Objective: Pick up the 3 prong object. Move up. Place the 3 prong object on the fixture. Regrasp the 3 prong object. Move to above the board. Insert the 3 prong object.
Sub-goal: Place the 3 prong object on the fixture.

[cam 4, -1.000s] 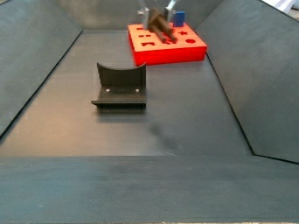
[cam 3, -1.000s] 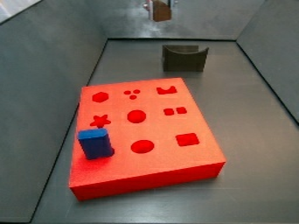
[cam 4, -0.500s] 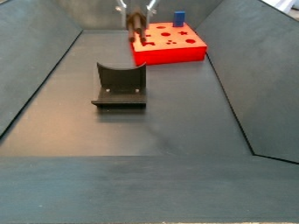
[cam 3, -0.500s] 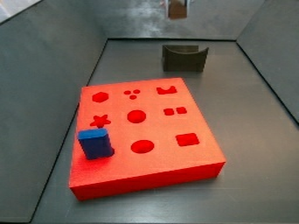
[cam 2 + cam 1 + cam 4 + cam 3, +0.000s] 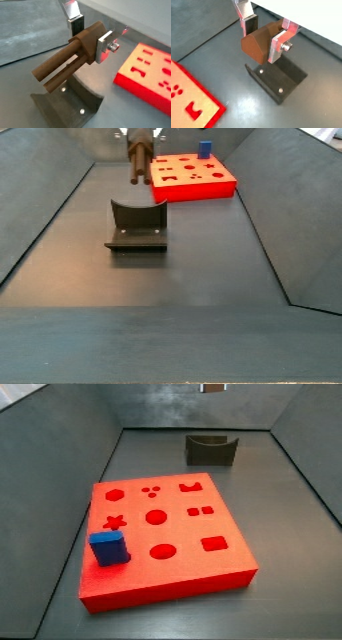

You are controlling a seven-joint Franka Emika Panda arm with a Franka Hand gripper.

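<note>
The gripper [image 5: 90, 37] hangs above the fixture [image 5: 67, 102], its fingers clenched on the 3 prong object [image 5: 67, 62], so the piece is off the floor and in the air. In both wrist views the silver plates clamp the thick brown end of the piece [image 5: 261, 42], and the fixture [image 5: 278, 75] lies directly beneath it on the grey floor. The piece's long axis runs out and downward from the fingers, slanted rather than plumb, and its prongs point toward the fixture's notch. In a side view the piece [image 5: 136, 156] hangs above and behind the fixture [image 5: 136, 228], beside the board [image 5: 194, 178]. In a side view only a scrap of the gripper [image 5: 214, 388] shows above the fixture [image 5: 211, 449], too little to read the grip. Placing on the fixture looks like the step in hand; the piece must come down into the notch.
</note>
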